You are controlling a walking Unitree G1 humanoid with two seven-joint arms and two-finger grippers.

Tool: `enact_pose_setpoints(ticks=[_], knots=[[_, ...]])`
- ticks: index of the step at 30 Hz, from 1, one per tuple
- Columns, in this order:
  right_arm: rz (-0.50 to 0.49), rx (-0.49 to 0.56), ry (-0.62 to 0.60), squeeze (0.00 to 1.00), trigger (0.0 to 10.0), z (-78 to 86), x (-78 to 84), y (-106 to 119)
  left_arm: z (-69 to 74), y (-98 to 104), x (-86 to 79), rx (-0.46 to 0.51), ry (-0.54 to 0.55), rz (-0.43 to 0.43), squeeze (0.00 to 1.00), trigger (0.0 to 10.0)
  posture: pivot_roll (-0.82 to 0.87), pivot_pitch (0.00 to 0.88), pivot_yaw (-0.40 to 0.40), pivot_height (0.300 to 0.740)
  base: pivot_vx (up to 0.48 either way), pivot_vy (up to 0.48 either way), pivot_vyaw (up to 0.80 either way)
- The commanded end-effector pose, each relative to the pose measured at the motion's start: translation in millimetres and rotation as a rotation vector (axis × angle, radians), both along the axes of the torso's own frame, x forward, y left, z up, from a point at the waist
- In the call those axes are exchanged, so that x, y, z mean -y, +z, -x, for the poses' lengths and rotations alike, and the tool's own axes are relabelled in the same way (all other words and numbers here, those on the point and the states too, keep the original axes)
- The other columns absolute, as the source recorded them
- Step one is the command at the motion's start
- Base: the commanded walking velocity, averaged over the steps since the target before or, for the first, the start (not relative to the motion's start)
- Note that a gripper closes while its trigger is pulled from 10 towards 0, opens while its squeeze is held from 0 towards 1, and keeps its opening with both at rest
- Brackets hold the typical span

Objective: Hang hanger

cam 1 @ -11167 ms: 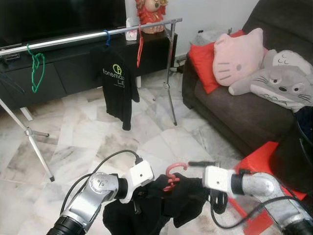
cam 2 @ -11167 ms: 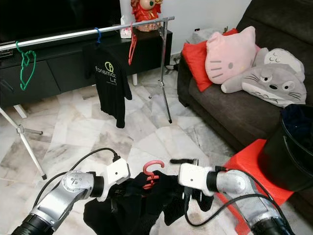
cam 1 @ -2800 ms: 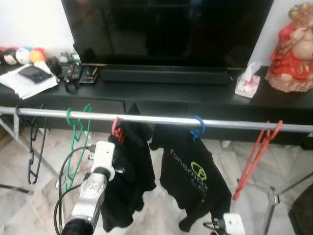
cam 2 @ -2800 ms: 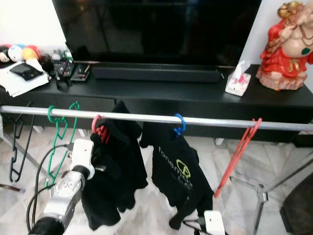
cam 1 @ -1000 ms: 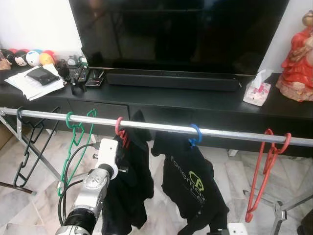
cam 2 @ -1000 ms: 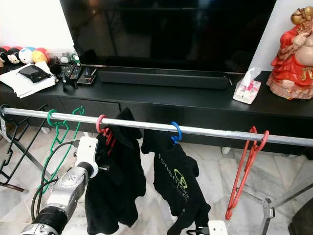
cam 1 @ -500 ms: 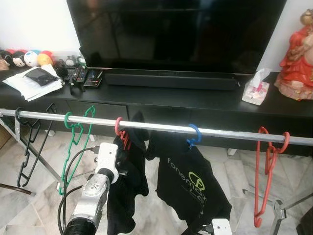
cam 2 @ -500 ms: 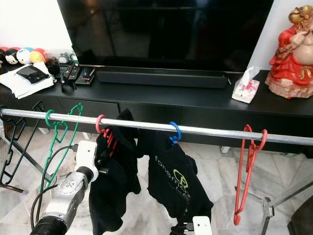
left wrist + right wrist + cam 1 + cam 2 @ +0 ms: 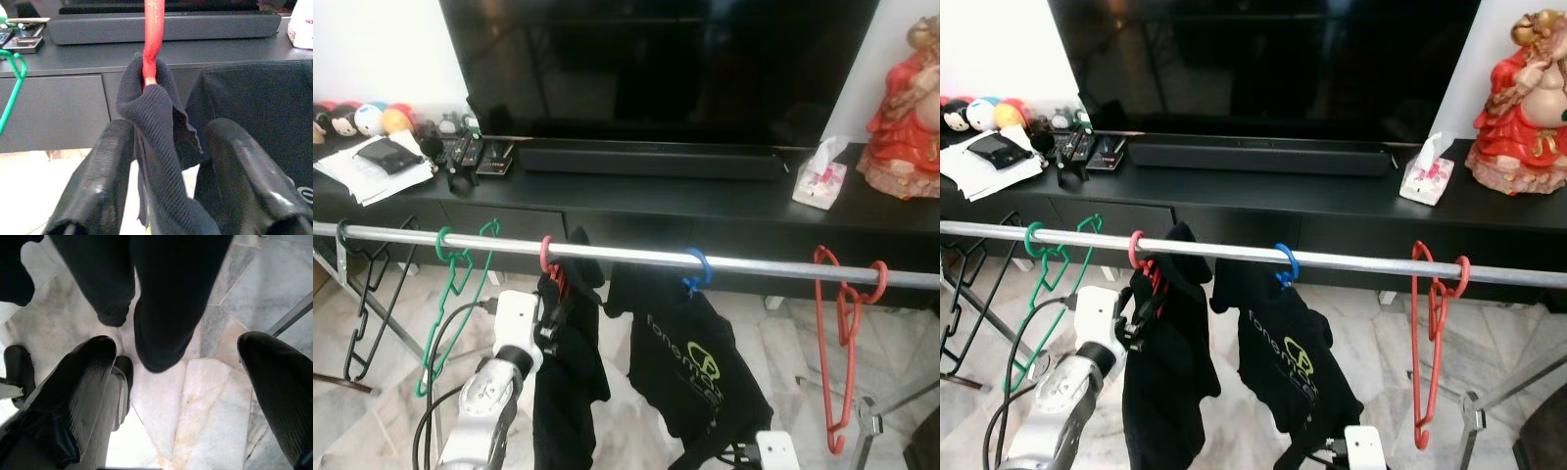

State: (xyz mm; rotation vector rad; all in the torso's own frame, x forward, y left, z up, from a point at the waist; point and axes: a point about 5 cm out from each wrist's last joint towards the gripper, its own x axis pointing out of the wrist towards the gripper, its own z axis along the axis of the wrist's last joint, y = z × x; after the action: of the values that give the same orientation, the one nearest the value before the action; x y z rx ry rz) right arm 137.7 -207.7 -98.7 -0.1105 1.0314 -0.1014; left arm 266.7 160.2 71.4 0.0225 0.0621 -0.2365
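Observation:
A silver clothes rail (image 9: 754, 264) runs across in front of me. A pink-red hanger (image 9: 546, 257) hooks over it and carries a black garment (image 9: 563, 392) that hangs straight down. My left gripper (image 9: 551, 311) sits at the garment's collar. In the left wrist view its fingers (image 9: 105, 181) stand open on either side of the collar (image 9: 156, 112) and the hanger's neck (image 9: 152, 29). My right gripper (image 9: 178, 345) is low and open over the marble floor, under the hem of a black printed T-shirt (image 9: 700, 362).
On the rail also hang a green hanger (image 9: 450, 294), a black hanger (image 9: 362, 313), the T-shirt's blue hanger (image 9: 695, 269) and an empty red hanger (image 9: 842, 333). Behind stands a black TV console (image 9: 705, 206) with a tissue box (image 9: 818, 183) and a red figurine (image 9: 906, 98).
Eleven seconds ago the black garment and its hanger lay low between both grippers; now they hang on the rail. In the last second the view shifted a little and the empty red hanger swung.

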Motion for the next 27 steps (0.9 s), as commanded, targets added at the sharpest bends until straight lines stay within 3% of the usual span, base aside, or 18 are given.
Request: enact_pose_setpoints(ticks=[1, 4, 8, 10, 15, 16, 27], knots=[[-0.007, -0.01, -0.014, 0.0, 10.0, 9.1, 1.1, -2.5, 3.6, 5.5, -3.0, 0.015, 0.003, -0.002, 1.0, 10.0, -0.12, 0.0, 0.011, 0.74, 0.0, 0.0, 0.0], [-0.004, -0.018, -0.018, 0.0, 10.0, 18.4, 7.0, -4.0, 16.3, 11.8, -7.9, 0.044, 0.013, -0.037, 1.0, 10.0, -0.12, 0.0, 0.01, 0.74, 0.0, 0.0, 0.0], [-0.002, -0.015, -0.019, 0.0, 10.0, 18.8, 8.3, -3.7, 27.3, 13.3, -11.6, 0.046, 0.033, -0.065, 1.0, 10.0, -0.11, 0.0, 0.012, 0.74, 0.0, 0.0, 0.0], [-0.001, -0.002, -0.019, 0.0, 10.0, 12.8, 8.0, -2.0, 39.5, 5.0, -21.7, 0.015, 0.095, -0.091, 1.0, 10.0, -0.11, 0.0, 0.013, 0.74, 0.0, 0.0, 0.0], [-0.005, 0.014, -0.011, 0.0, 10.0, 3.4, 4.2, 0.2, 51.1, -14.2, -31.3, -0.069, 0.143, -0.142, 1.0, 10.0, -0.1, 0.0, 0.011, 0.74, 0.0, 0.0, 0.0], [-0.005, 0.016, -0.014, 0.0, 10.0, 1.8, 3.9, 0.6, 51.7, -16.4, -31.9, -0.081, 0.149, -0.141, 0.0, 10.0, -0.11, 0.0, 0.012, 0.74, 0.0, 0.0, 0.0], [0.002, 0.001, -0.046, 0.0, 10.0, 0.4, 10.0, 1.5, 37.6, 0.6, -22.7, 0.022, 0.139, -0.15, 0.0, 10.0, -0.11, 0.0, 0.017, 0.74, 0.0, 0.0, 0.0]])
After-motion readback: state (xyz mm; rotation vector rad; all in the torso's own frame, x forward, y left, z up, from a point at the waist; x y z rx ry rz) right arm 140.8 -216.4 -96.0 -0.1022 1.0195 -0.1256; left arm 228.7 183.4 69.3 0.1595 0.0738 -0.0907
